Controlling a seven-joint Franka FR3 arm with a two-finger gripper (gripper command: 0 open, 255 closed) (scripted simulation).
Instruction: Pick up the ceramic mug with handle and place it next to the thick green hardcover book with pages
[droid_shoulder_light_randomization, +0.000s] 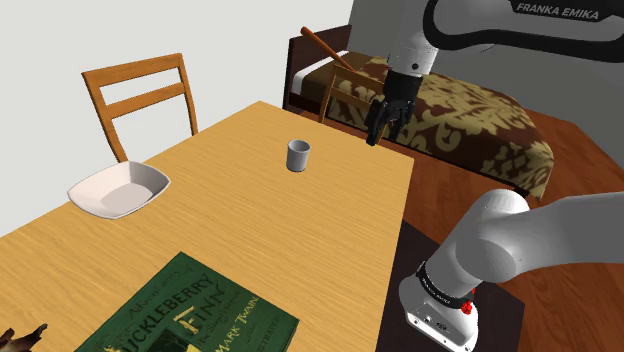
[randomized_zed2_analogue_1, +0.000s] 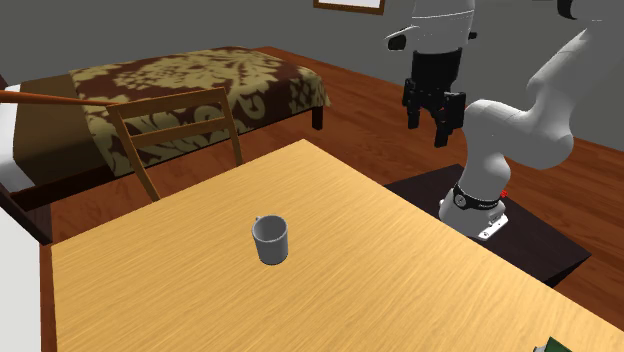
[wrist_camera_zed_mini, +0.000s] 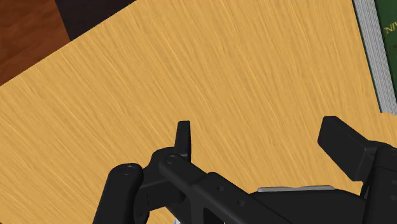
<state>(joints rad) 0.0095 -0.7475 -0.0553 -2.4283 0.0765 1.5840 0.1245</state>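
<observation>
Black two-finger pincer (droid_shoulder_light_randomization: 384, 129), spread and empty, high near the light wooden table's (droid_shoulder_light_randomization: 250, 225) far right corner in the shoulder view; small grey handled mug (droid_shoulder_light_randomization: 298, 155) upright, well left of it, far from the thick green hardcover book (droid_shoulder_light_randomization: 190, 315); advised: descend squarely, straddling the wall clear of the handle.

You have a light wooden tabletop (droid_shoulder_light_randomization: 250, 200) with a wooden chair (droid_shoulder_light_randomization: 135, 72) drawn up to its edge, a bed (droid_shoulder_light_randomization: 470, 120) in a brown-and-gold patterned cover beyond, reddish wood floor (droid_shoulder_light_randomization: 590, 180), and a grey wall (randomized_zed2_analogue_1: 150, 25) behind
</observation>
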